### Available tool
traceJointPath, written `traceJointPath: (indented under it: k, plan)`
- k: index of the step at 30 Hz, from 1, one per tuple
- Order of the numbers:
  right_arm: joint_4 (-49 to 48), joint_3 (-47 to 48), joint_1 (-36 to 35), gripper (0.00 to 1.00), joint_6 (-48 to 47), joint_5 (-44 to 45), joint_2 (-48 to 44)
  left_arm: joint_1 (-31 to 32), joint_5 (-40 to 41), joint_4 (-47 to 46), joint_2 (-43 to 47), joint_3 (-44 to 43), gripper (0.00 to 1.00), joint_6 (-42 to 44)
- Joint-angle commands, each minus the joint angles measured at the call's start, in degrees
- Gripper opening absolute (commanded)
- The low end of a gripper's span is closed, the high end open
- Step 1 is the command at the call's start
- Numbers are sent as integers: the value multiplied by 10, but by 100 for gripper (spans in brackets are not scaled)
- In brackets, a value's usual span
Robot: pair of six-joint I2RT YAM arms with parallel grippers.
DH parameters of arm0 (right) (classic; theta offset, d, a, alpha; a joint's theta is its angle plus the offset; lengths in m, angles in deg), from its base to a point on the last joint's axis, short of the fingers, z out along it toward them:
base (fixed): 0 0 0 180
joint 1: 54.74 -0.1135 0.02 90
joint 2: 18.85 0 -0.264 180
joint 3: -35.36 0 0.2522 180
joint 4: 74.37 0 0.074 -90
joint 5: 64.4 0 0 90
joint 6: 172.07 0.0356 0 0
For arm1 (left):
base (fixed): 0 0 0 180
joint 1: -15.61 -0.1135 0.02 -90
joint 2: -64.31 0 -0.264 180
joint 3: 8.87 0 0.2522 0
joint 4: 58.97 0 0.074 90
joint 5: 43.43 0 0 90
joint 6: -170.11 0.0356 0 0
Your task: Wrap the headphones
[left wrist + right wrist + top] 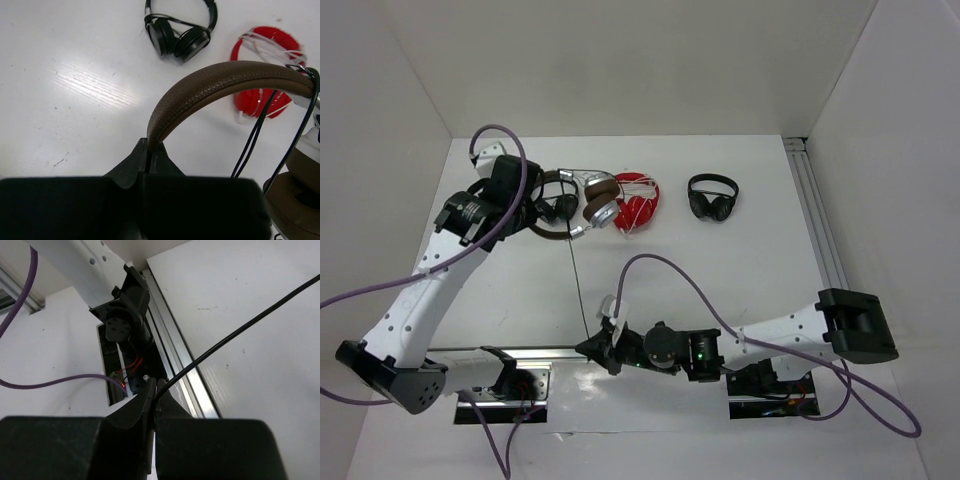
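Brown headband (210,85) of the headphones (595,203), far-left above the table (740,270), sits clamped in your left gripper (149,148). Black cable (577,275) runs straight back toward you, pinched in your closed right gripper (155,396); that arm likely does the winding.

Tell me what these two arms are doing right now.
They are working on the brown headphones. The left gripper is shut on the headband, holding the pair above the far left of the table. The right gripper pinches the thin black cable near the table's front edge, so it runs stretched between the two arms. A red pair and a black pair lie to the right, with no gripper on them.
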Motion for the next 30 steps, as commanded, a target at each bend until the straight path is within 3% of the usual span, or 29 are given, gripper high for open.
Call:
traceJointPath:
  k: [1, 5, 11, 19, 27, 30]
  plan:
    - [121, 36, -46, 0, -29, 105, -29, -37, -34, -102, -13, 13, 0, 21]
    - [193, 88, -100, 0, -64, 163, -36, -47, -51, -125, -20, 50, 0, 54]
    - [345, 215, -105, 0, -120, 170, -31, -12, -61, -143, -26, 130, 0, 83]
    - [525, 360, -105, 0, -194, 195, -26, 144, -40, -121, -26, 180, 0, 95]
    - [709, 452, -65, 0, -218, 187, -2, 226, -41, -121, 13, 192, 0, 143]
    - [771, 471, -60, 0, -218, 223, -2, 254, -66, -107, 18, 197, 0, 187]
